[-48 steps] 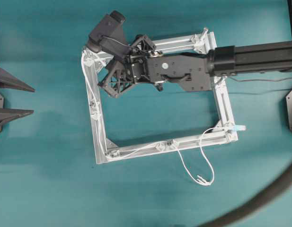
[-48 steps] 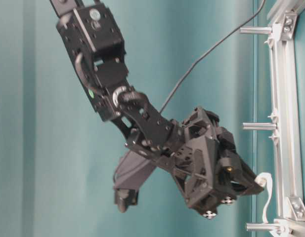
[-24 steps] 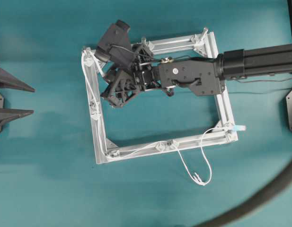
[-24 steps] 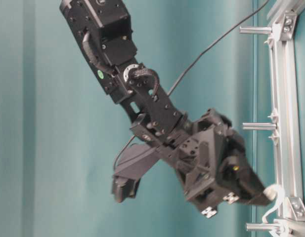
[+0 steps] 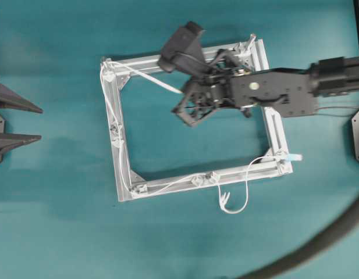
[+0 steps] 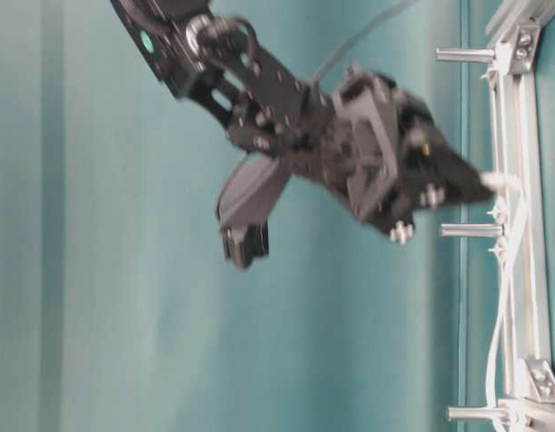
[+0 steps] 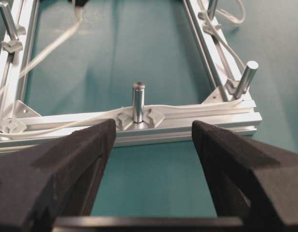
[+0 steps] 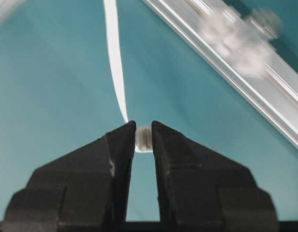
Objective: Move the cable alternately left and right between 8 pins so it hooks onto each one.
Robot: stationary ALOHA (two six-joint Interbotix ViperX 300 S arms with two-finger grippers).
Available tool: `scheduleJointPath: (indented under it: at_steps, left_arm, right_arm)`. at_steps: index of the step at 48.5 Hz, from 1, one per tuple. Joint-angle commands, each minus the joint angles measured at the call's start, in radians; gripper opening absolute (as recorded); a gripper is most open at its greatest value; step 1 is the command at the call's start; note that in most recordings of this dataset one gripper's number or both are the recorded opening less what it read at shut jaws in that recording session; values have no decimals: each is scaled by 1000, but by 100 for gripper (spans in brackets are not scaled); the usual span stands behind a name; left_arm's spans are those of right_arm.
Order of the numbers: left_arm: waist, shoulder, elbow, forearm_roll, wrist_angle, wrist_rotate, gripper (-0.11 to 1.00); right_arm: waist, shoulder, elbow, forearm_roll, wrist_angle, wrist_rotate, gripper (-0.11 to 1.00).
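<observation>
No text, label, brand, number or sign can be read in any of the four views. One mark of the kind is a small round green dot on the black housing of the right arm [image 6: 147, 41] in the table-level view, and it carries no legible characters.

Teal tabletop [image 5: 63, 232], rectangular aluminium frame [image 5: 194, 56], thick dark grey hose [image 5: 324, 241] curving across the corner
</observation>
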Motion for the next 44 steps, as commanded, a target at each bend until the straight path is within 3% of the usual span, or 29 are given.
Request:
scheduleJointPath:
  at_steps: [1,16,24,44]
  left_arm:
    - [-3,6,-12,0,-9,-8,75]
    - [-3,6,-12,0,-9,-8,75]
    - [-3,6,-12,0,-9,-8,75]
    - [-3,6,-12,0,-9,-8,75]
  right_arm:
    - [2,-80,35,2,57,-6,13]
    - [-60,-193,164,-9,135,-15,13]
    - [-83,-218,193,-60,173,-15,10]
    - [-83,-219,193,-374,331,-6,9]
